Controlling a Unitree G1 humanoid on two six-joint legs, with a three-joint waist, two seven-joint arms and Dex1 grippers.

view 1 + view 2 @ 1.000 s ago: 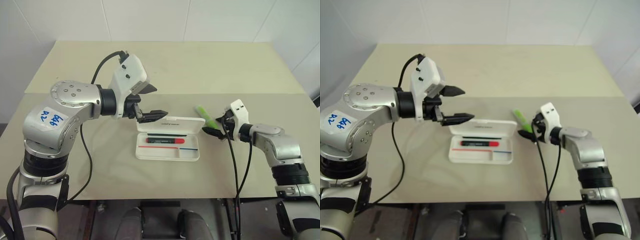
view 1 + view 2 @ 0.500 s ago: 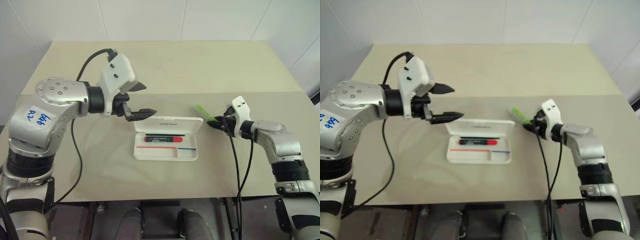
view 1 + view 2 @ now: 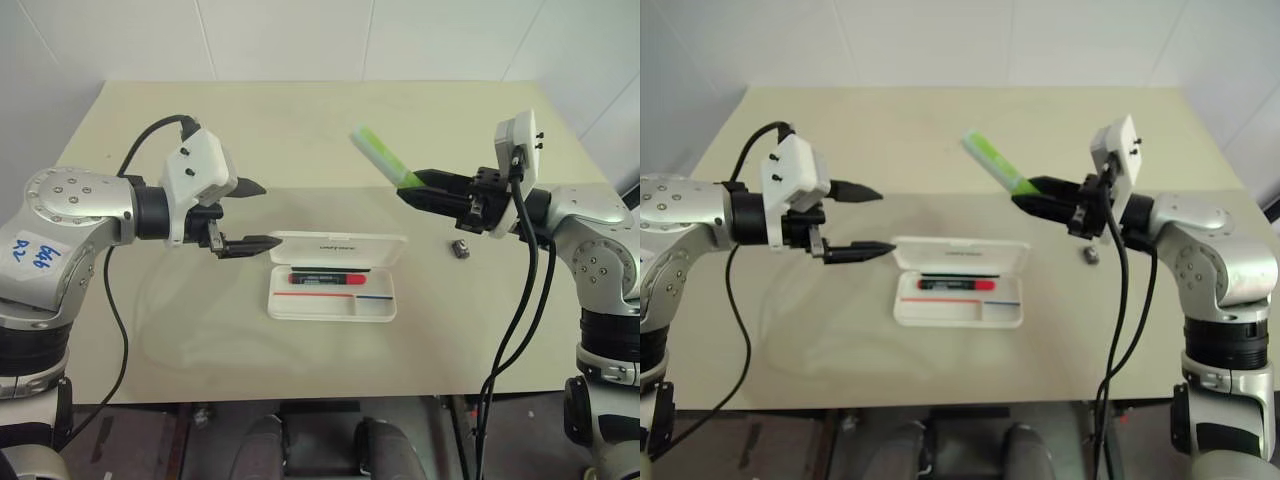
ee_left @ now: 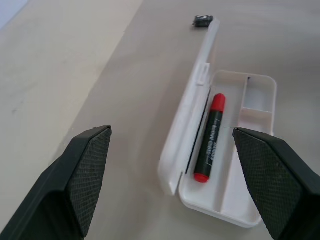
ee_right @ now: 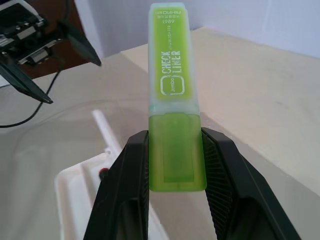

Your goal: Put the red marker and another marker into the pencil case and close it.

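Note:
The pencil case (image 3: pixel 340 247) lies open mid-table, lid tilted up at the back. Inside its tray lies the red marker (image 3: pixel 326 279), also seen past my left fingers (image 4: pixel 210 137). My left gripper (image 3: pixel 270 213) hovers open just left of the case, holding nothing. The other marker, a lime-green highlighter (image 3: pixel 383 157), is raised in the air above and right of the case. My right gripper (image 3: pixel 410 188) is shut on its lower end, and both pads clamp it in the right wrist view (image 5: pixel 172 100).
A small dark grey block (image 3: pixel 460 248) sits on the table (image 3: pixel 300 130) right of the case, below my right gripper. The beige table runs back to a white wall.
My right gripper closed on the green highlighter and lifted it off the table, well above the case's right end. My left gripper drew away to the left, still open.

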